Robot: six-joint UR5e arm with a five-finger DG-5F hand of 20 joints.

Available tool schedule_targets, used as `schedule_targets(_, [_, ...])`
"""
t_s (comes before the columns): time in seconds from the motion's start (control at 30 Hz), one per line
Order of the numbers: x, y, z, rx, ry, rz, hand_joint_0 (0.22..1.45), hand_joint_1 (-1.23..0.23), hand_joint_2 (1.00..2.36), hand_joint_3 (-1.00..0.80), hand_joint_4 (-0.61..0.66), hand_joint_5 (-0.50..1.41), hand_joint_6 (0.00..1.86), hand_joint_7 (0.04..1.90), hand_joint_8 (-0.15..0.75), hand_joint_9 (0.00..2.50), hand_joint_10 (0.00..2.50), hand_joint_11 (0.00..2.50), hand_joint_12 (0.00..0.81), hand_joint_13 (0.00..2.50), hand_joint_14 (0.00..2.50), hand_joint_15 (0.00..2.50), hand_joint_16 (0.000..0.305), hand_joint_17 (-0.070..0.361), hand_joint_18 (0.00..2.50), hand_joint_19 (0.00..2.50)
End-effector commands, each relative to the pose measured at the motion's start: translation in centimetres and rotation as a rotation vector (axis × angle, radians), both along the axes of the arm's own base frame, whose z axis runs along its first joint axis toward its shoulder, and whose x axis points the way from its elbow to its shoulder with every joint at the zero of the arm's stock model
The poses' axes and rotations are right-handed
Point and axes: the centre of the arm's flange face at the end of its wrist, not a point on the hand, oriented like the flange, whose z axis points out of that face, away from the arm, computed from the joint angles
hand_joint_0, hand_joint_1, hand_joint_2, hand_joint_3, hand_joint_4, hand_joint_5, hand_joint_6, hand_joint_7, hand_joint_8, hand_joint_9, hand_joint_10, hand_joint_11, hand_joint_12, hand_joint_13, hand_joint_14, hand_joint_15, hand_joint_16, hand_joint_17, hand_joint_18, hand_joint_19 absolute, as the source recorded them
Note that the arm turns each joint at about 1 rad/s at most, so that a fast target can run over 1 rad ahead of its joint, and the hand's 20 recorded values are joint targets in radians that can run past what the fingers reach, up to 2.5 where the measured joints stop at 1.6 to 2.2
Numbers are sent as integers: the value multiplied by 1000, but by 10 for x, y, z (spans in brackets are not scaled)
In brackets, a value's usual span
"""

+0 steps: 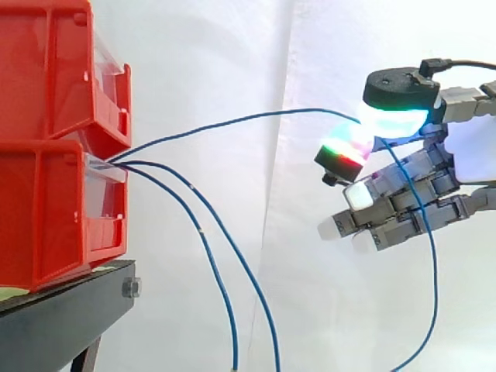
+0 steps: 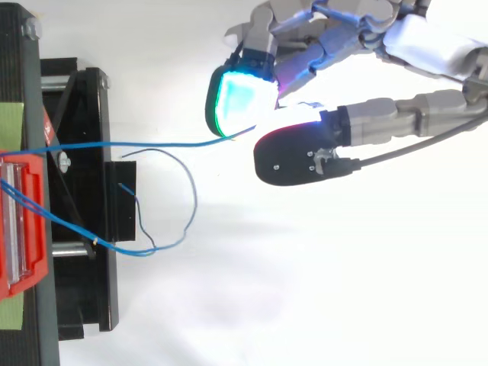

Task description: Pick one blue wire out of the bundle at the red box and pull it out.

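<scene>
The hand (image 1: 387,205) pinches one blue wire (image 2: 152,143) between two glowing pads, well out from the red box (image 1: 46,217).

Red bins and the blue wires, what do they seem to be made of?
Red bins: likely moulded plastic, with smooth faces, a slight sheen and formed edges. Blue wires: thin, probably plastic-insulated, since they droop in soft curves. The core is hidden.

A black stand (image 1: 70,314) stands before a white curtain (image 1: 232,62). A silver bolt (image 1: 130,288) sits at its front corner. Green tape (image 2: 11,120) lies on its top.
</scene>
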Motion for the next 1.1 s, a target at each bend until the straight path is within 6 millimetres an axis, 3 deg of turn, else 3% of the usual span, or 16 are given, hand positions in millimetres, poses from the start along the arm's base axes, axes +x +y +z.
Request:
schedule_targets(0.0, [0,-1,0,0,-1,-3,587,-873,1006,-2,45,-79,829,1121,300,778,16,411,441,238,6,152,74,166,207,319])
schedule_targets(1.07, [0,-2,1,0,-2,-5,584,-863,1006,7,58,-78,830,1111,301,846,18,464,442,276,6,160,75,170,244,305])
